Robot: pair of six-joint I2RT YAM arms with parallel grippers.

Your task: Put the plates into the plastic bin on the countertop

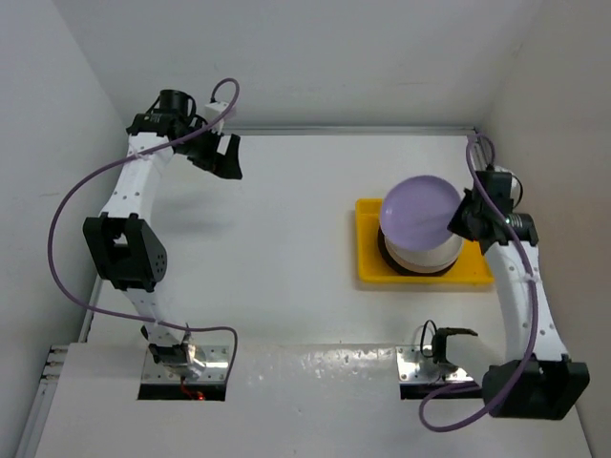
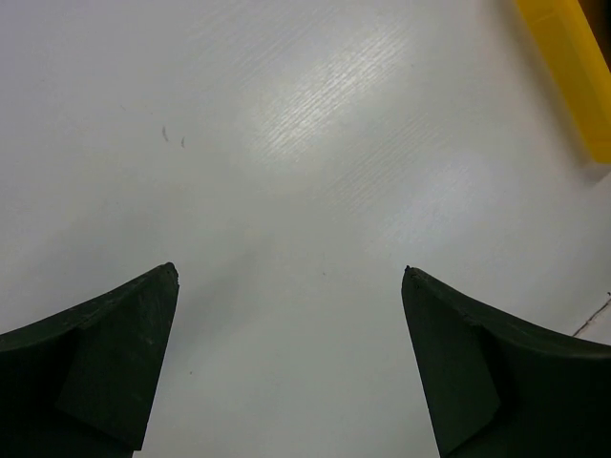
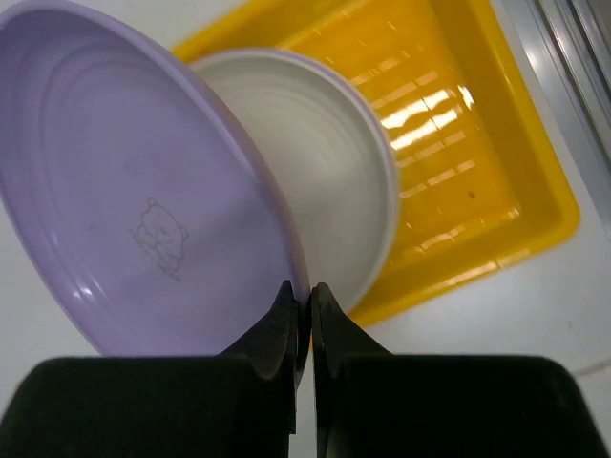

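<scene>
Right of frame, the right hand (image 3: pixel 302 291) clamps the tilted lavender plate (image 3: pixel 143 210) by its rim over the stacked plates (image 1: pixel 420 260) in the yellow bin (image 1: pixel 368 260), perhaps touching them. Upper left, the left hand (image 2: pixel 291 272) gapes above the surface (image 2: pixel 286 143).

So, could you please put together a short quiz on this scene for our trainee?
1. True or false: the left gripper is open and holds nothing.
2. Which plate does the right gripper pinch by the rim? A pink plate, B lavender plate, C orange plate.
3. Fill in: the stack of plates sits in the yellow ____.
Key: 1 true; 2 B; 3 bin.
</scene>
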